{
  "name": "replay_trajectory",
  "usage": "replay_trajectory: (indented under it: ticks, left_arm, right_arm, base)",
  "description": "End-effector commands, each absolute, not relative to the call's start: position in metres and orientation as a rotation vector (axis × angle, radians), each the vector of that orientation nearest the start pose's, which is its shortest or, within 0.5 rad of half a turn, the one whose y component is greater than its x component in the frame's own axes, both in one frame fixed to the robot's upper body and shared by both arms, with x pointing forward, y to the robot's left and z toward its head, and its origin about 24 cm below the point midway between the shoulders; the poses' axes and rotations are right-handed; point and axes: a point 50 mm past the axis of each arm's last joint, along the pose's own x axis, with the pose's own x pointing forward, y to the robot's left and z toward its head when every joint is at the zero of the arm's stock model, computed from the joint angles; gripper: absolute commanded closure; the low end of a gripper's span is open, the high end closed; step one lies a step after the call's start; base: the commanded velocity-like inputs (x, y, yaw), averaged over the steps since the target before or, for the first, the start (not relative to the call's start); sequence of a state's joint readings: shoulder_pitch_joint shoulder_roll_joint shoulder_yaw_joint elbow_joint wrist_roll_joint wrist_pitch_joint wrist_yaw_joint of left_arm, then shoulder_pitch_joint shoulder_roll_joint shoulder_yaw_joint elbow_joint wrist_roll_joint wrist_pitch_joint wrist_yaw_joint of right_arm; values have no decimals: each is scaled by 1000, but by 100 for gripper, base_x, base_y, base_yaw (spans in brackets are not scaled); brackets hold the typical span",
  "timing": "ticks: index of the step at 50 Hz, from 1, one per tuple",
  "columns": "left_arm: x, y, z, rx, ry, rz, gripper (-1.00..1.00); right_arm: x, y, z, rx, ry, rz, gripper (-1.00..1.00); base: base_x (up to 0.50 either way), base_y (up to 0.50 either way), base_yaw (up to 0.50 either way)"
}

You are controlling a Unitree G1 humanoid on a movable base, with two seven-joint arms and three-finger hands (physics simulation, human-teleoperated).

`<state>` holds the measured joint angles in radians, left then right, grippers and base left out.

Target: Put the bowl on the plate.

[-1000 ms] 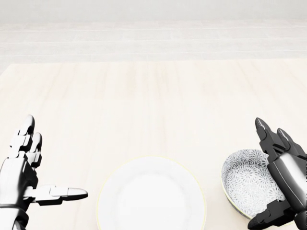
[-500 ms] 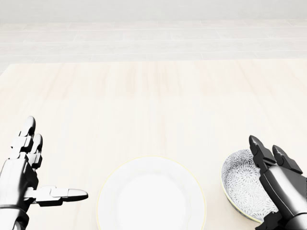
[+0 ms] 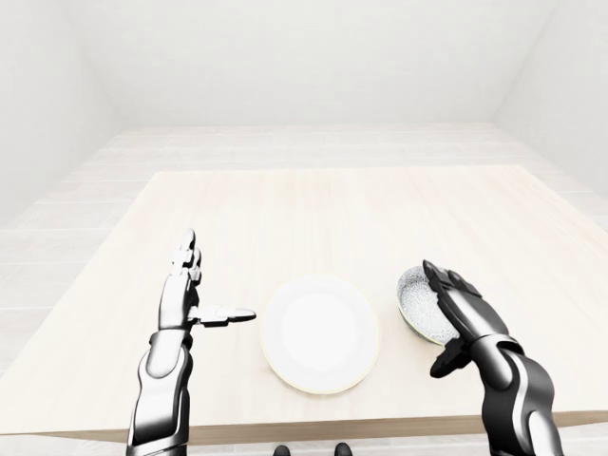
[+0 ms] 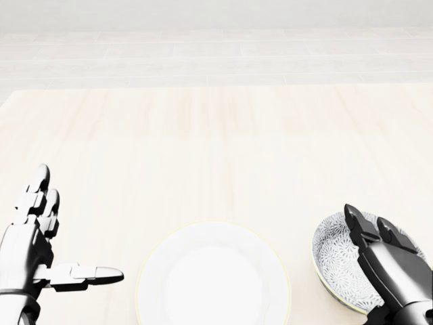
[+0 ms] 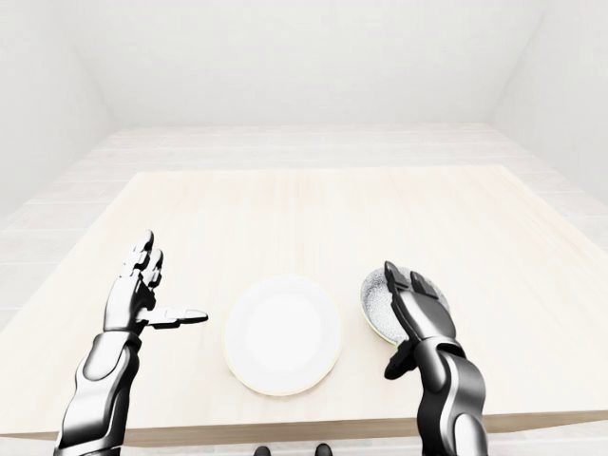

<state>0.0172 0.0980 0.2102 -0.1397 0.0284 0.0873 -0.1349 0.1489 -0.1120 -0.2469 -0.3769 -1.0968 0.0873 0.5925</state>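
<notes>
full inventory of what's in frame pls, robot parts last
table: 1, pale wood, fills the middle of the left-eye view
plate: 1, white, bare, on the table near its lower edge, centre of the left-eye view
bowl: 1, white with grey floral pattern inside, on the table right of the plate, apart from it
floor: pale planks, beyond the table's top edge
walls: plain white, top of the left-eye view
left hand: 1, silver and black, open, thumb pointing toward the plate, left of it, holding nothing
right hand: 1, dark, fingers spread open over the bowl's right side, not closed on it
</notes>
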Motion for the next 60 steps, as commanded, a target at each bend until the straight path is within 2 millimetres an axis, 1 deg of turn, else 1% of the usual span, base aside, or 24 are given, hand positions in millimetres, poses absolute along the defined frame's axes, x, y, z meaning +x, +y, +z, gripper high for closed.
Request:
replay_trajectory:
  ticks: [1,7,22,26,35,46,60]
  left_arm:
    - [246,212,69,141,-41,80,-100]
    - [248,211,70,143,-43,77,-100]
    - [245,212,66,140,-25,76,-100]
    - [245,211,67,138,-33,72,-100]
    - [244,212,66,141,-25,75,-100]
    - [243,213,63,142,-15,78,-100]
    - [243,213,63,143,-12,78,-100]
  right_arm:
    - [208,-225,69,-1195,389,114,-100]
    - [204,-228,60,-1200,429,116,-100]
    - [201,-234,53,-1242,488,110,-100]
    - [201,-234,49,-1238,500,113,-100]
    - [205,-236,44,-1233,508,116,-100]
    - [215,-234,37,-1214,498,131,-100]
    - [212,-236,29,-1194,507,138,-100]
  base:
    - [0,0,0]
    - [0,0,0]
    - [0,0,0]
    - [0,0,0]
    - [0,0,0]
    - [0,0,0]
    - [0,0,0]
